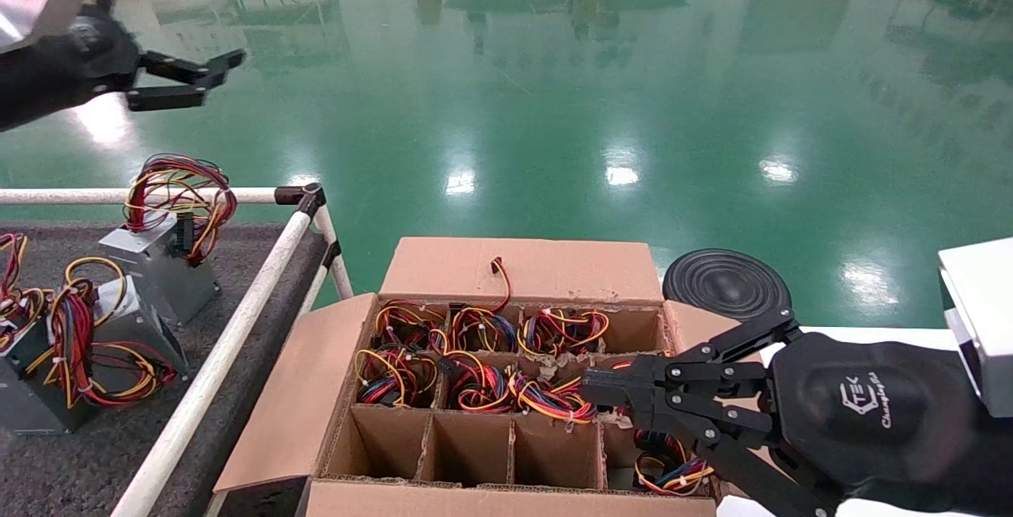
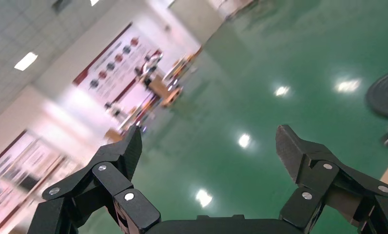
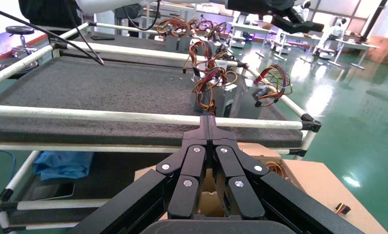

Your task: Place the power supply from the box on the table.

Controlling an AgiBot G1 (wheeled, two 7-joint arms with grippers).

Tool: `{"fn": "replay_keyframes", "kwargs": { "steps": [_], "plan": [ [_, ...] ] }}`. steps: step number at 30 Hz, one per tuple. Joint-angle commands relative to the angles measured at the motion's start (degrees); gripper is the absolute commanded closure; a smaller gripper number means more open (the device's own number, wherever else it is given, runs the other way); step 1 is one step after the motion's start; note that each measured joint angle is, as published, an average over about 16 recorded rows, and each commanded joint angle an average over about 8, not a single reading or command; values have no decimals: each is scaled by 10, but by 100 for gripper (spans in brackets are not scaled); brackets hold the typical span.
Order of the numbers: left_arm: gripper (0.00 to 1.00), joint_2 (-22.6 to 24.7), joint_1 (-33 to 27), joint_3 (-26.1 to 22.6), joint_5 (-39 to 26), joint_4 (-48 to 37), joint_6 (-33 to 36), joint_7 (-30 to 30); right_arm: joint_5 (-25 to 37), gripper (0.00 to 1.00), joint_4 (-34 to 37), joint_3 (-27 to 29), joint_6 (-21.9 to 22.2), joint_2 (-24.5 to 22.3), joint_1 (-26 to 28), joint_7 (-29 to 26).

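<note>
The box [image 1: 518, 270] stands open below me, its divider cells holding several power supplies that show as wire bundles [image 1: 394, 374]. My right gripper [image 1: 589, 390] hovers over the box's right-hand cells, shut with nothing between its fingers, its tips beside one wire bundle [image 1: 554, 400]. In the right wrist view the shut right gripper [image 3: 207, 122] points toward the table [image 3: 85, 83]. Several power supplies [image 1: 158, 264] stand on the table [image 1: 95, 454] at my left. My left gripper [image 1: 199, 17] hangs high at the upper left, open and empty; the left wrist view shows the left gripper [image 2: 209, 146] spread wide over green floor.
A white tube rail [image 1: 229, 335] edges the table between it and the box. A black round disc [image 1: 724, 283] lies behind the box's right corner. A white surface [image 1: 870, 335] runs under my right arm. Green floor [image 1: 554, 105] stretches beyond.
</note>
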State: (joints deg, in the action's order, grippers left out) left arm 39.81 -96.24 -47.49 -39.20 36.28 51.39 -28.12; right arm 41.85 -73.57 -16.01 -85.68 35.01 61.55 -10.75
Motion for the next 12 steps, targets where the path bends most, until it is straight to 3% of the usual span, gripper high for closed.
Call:
{"fn": "replay_keyframes", "kwargs": {
  "steps": [1,2,12],
  "plan": [
    [0,7,2,-1,9,8,6,2,0,7,0,0,0,0,0,0],
    [0,10,2,-2,12,11,9,2,0,0,0,0,0,0,0,0],
    [0,20,5,-2,24,25,19,6,0,0,0,0,0,0,0,0]
  ]
}}
